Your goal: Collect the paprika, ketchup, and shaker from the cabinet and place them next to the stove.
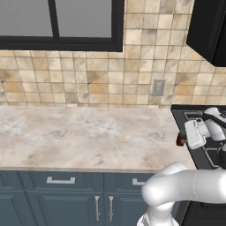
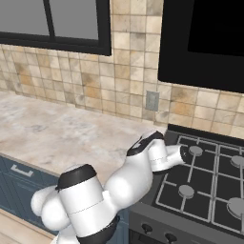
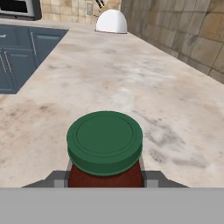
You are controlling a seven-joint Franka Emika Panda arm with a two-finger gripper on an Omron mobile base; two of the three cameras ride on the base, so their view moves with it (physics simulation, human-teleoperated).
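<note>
The paprika (image 3: pixel 105 142), a small dark red jar with a green lid, sits between my two fingertips (image 3: pixel 151 179), and my gripper (image 3: pixel 105 180) is shut on it. From the left base view the paprika (image 1: pixel 180 138) is at the counter's right end, right beside the black stove (image 1: pixel 185 115), with my gripper (image 1: pixel 186 137) reaching to it from the stove side. Whether the jar rests on the counter or hangs just above it I cannot tell. In the right base view my hand lies over the stove's (image 2: pixel 200 190) left edge and hides the jar.
The marble counter (image 1: pixel 79 137) stretches left under a tiled wall with an outlet (image 1: pixel 158 87). A black hood (image 1: pixel 209 31) hangs above the stove. A white dome-shaped object (image 3: pixel 111 22) stands far down the counter. Blue base cabinets (image 1: pixel 66 198) run below.
</note>
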